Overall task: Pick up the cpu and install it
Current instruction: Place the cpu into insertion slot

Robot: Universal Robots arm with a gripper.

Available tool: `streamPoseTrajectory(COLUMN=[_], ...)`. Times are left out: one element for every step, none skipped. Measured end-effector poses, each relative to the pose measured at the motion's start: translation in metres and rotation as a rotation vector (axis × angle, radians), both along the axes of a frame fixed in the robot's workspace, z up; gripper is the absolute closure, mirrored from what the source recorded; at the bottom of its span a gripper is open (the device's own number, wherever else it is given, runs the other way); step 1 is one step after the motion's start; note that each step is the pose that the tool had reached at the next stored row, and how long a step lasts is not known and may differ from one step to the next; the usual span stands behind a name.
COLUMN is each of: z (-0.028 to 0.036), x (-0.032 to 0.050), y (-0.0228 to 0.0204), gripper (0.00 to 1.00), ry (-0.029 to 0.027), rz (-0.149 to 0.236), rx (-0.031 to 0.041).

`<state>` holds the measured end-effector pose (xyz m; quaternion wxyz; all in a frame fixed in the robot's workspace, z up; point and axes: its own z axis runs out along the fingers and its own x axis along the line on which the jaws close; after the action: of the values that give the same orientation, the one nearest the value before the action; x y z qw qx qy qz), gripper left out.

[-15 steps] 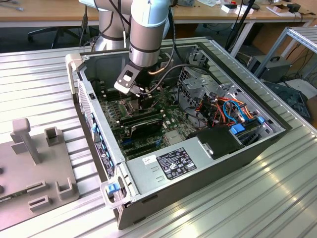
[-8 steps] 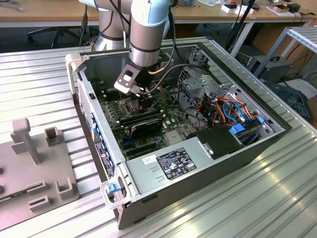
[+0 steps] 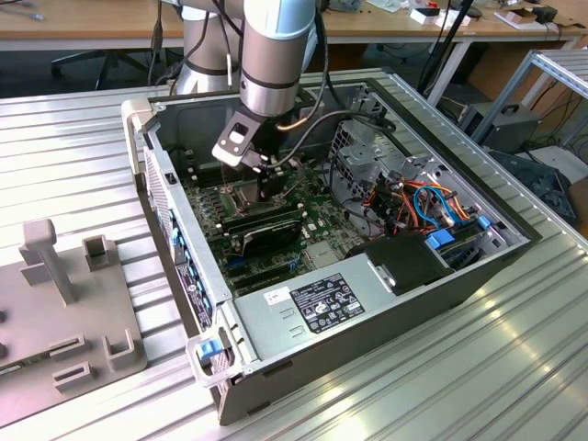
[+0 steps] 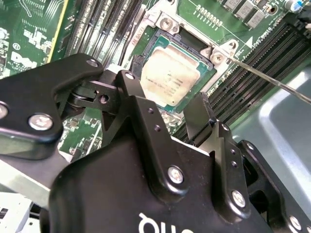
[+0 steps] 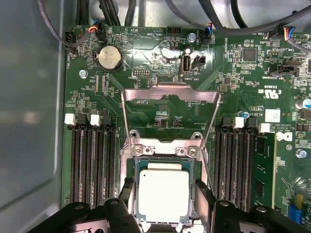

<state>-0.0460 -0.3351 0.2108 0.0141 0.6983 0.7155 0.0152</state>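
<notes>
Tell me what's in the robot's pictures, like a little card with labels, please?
arm: pointing down into the open computer case
cpu: lying flat in the socket on the green motherboard
gripper: low, right over the cpu
socket lid: flipped open
memory slots: long black rows on both sides of the socket
table: ribbed metal, holding the case

The square, silver-topped cpu (image 5: 164, 196) lies flat, seated in the open socket (image 5: 163, 151) on the green motherboard (image 5: 146, 58).
</notes>
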Motion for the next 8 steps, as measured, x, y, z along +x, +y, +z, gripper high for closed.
streamPoseTrajectory(z=[0.0022, 0.0039, 0.0058, 0.0095, 0.0122, 0.0147, 0.0190, 0.0205], x=[0.0000, 0.0000, 0.0000, 0.0000, 0.0000, 0.0000, 0.0000, 0.0000], y=[0.0000, 0.0000, 0.0000, 0.0000, 0.0000, 0.0000, 0.0000, 0.0000], gripper=[0.38, 0.38, 0.38, 0.38, 0.38, 0.38, 0.38, 0.38], ry=[0.0000, 0.0000, 0.0000, 0.0000, 0.0000, 0.0000, 0.0000, -0.0001], rz=[0.000, 0.000, 0.000, 0.000, 0.000, 0.000, -0.001, -0.001], rx=[0.0001, 0.0001, 0.0000, 0.0000, 0.0000, 0.0000, 0.0001, 0.0001])
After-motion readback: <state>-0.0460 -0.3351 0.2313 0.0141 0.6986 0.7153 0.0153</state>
